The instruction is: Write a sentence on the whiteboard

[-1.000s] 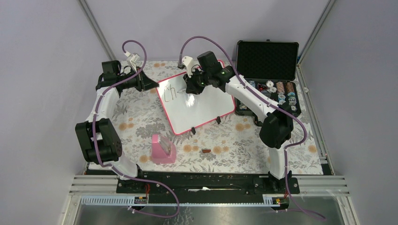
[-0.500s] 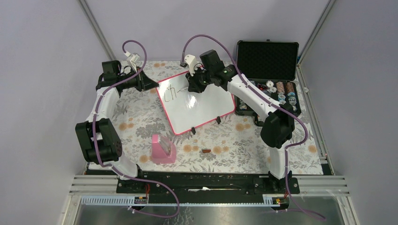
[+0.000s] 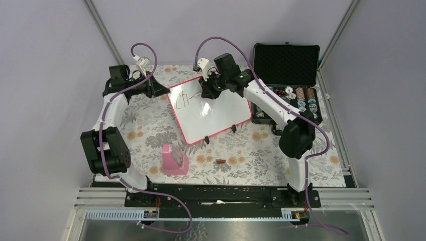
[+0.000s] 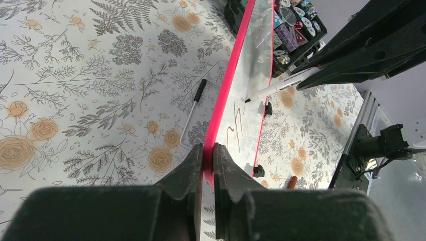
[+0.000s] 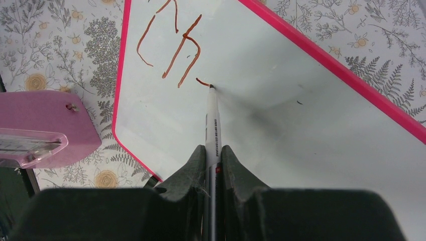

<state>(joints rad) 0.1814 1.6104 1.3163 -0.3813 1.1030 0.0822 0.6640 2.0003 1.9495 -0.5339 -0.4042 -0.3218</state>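
The whiteboard (image 3: 213,113), white with a pink-red frame, lies tilted on the flowered table. My left gripper (image 3: 162,92) is shut on its far left frame edge (image 4: 221,108). My right gripper (image 3: 207,94) is shut on a white marker (image 5: 211,125), its tip touching the board. The sentence (image 5: 171,50) shows as brown letters "Ch" plus a short new stroke at the tip, near the board's top left corner; it also shows in the top view (image 3: 184,100). Two black feet (image 3: 233,129) stick out on the near edge.
A black foam-lined case (image 3: 286,83) with poker chips stands open at the back right. A pink eraser holder (image 3: 174,159) and a small brown cap (image 3: 220,161) lie in front of the board. A thin metal stand wire (image 4: 193,105) lies by the board's edge.
My right gripper has moved right along the board with the marker, adding a short stroke after "Ch". The left gripper and board have stayed still.
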